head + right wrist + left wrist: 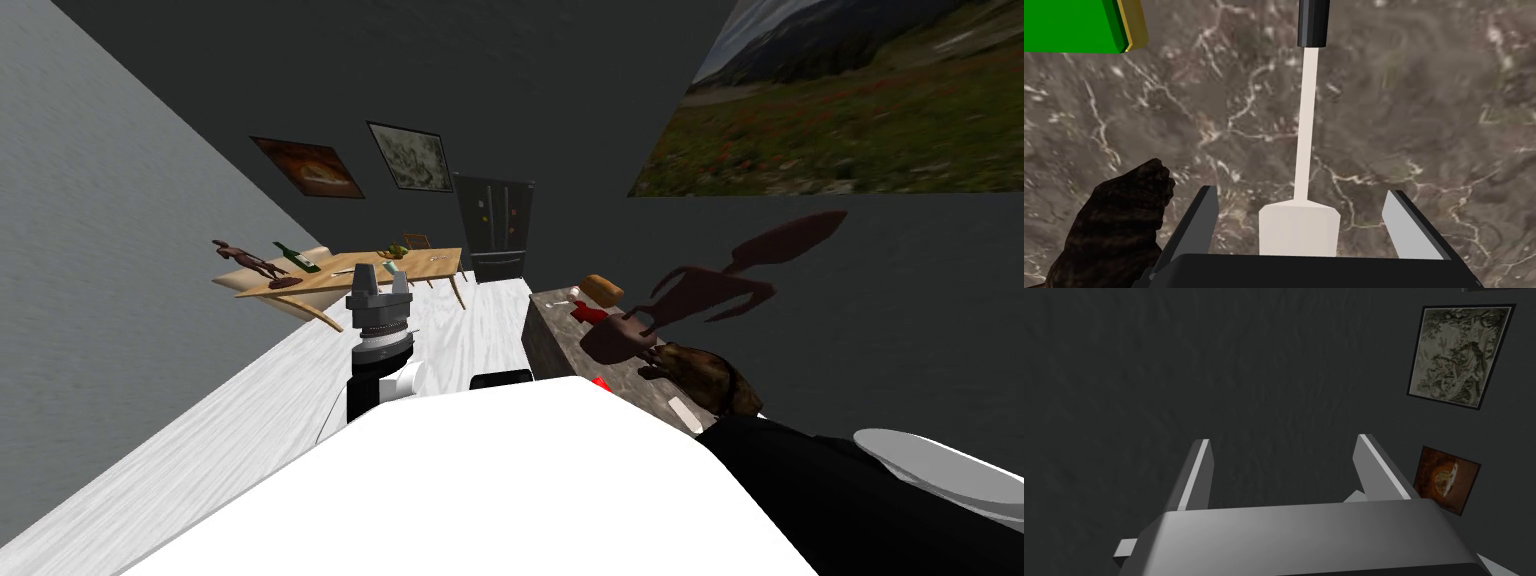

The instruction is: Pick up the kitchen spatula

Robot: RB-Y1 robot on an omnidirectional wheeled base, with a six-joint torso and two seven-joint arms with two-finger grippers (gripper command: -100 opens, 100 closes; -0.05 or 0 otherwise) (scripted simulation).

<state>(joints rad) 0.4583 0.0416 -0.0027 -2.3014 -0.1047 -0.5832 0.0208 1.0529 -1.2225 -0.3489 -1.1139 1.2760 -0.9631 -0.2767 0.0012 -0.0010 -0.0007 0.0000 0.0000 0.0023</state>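
The left tool [380, 282] is a grey box with two thin, pale-edged fingers [1199, 473]. Behind it come a ribbed grey ring [381, 335], a black forearm [366, 392] and a white joint [406, 380]. The right tool [1301, 200] has a black body, and its arm [830, 490] is black with a white shell [935, 470].

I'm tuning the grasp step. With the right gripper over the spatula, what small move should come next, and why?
Probably ease the right gripper straight down. Its fingers stand open on either side of the spatula, whose pale blade lies flat on the marbled counter, centred between them. Avoid drifting toward the dark brown lump beside one finger.
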